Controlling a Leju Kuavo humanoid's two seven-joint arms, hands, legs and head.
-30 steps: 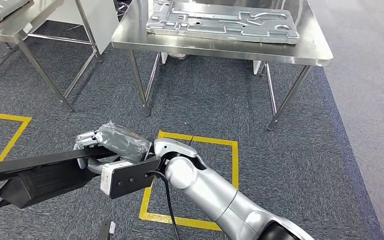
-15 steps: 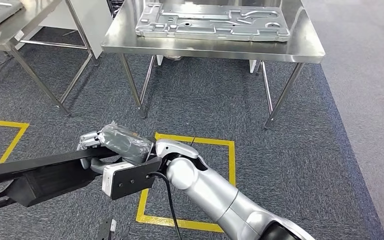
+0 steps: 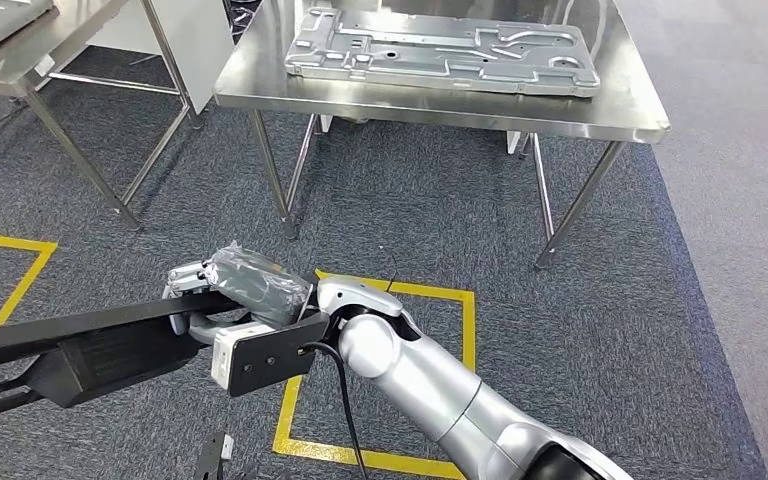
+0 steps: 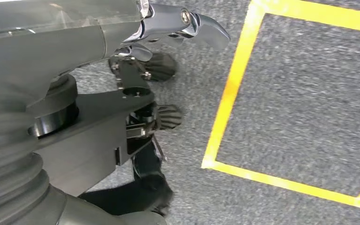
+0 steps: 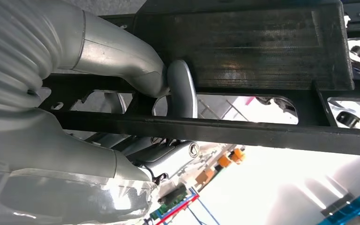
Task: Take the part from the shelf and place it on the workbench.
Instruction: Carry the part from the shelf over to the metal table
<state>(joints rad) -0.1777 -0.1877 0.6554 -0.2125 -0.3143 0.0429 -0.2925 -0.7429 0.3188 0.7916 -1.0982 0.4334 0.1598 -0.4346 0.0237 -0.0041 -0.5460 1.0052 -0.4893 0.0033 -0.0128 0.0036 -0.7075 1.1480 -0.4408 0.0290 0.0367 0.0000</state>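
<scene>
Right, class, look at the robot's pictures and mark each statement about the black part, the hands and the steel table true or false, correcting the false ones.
1. The right hand grips the long black part. True.
2. The black part already lies on the steel table. False: it is held above the carpet, short of the table.
3. A stamped grey metal panel lies on the steel table. True.
4. The yellow tape square on the floor is behind the table. False: it lies on the carpet in front of the table, under the right arm.
5. The carpet is bright red. False: it is dark grey.
</scene>
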